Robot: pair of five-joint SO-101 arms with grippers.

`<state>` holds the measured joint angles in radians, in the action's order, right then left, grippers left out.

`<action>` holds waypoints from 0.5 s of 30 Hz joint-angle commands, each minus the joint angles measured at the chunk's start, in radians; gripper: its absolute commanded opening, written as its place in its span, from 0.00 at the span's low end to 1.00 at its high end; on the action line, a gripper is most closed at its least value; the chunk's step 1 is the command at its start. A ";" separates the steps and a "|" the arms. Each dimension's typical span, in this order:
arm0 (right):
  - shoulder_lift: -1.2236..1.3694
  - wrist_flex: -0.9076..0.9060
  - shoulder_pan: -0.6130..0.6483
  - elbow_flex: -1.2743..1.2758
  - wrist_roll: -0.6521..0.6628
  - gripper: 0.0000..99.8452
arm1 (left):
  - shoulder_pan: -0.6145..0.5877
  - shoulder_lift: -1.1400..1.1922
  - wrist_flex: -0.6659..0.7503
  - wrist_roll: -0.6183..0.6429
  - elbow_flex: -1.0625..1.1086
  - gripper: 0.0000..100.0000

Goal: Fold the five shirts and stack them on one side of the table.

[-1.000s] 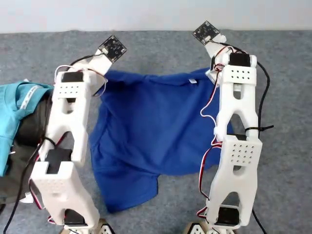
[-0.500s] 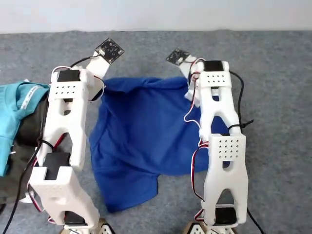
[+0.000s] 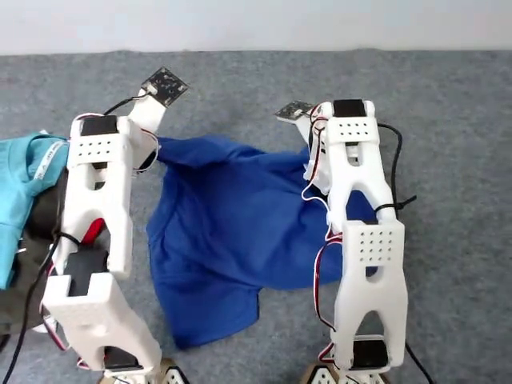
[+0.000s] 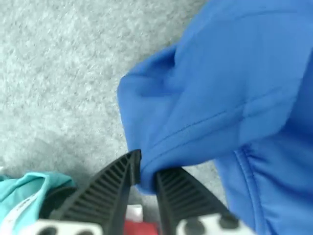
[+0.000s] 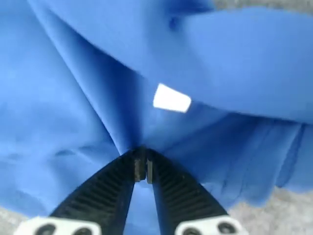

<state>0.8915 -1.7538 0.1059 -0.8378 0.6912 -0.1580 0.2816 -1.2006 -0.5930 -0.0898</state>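
The grey desk (image 3: 448,120) carries a blue shirt (image 3: 232,232) spread between the two arms. Its long axis runs from the far edge towards the near one, and one corner trails out at the near side. At the left edge of the desk a teal shirt (image 3: 20,176) lies on a dark garment (image 3: 48,208), just beside the left arm. The left gripper (image 4: 144,171) is at the shirt's far-left corner. Its fingers are narrow and pinch a doubled seam of blue cloth. The right gripper (image 5: 142,169) is at the middle of the shirt's right half, fingers nearly together on a gathered pleat. Only the left hand holds the far edge, so the loose body lies to the near side of its fingers, and any fold would likely carry that edge over it. The high view gives the shirt's whole outline and the pile, but the arms cover the grips. The wrist views show the pinches, and the right one shows a small white label (image 5: 171,98) just beyond the fingers.
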 commanded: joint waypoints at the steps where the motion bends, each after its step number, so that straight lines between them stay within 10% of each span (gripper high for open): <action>1: -0.199 -0.042 0.010 0.068 -0.011 0.01 | -0.006 -0.115 -0.006 0.011 -0.042 0.01; 15: -0.274 0.295 -0.016 0.077 0.003 0.30 | 0.002 -0.169 -0.006 0.011 -0.022 0.01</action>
<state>0.6076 -1.4945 0.0844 -0.7549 0.6928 -0.1580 0.1757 -1.2006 -0.5930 -0.0898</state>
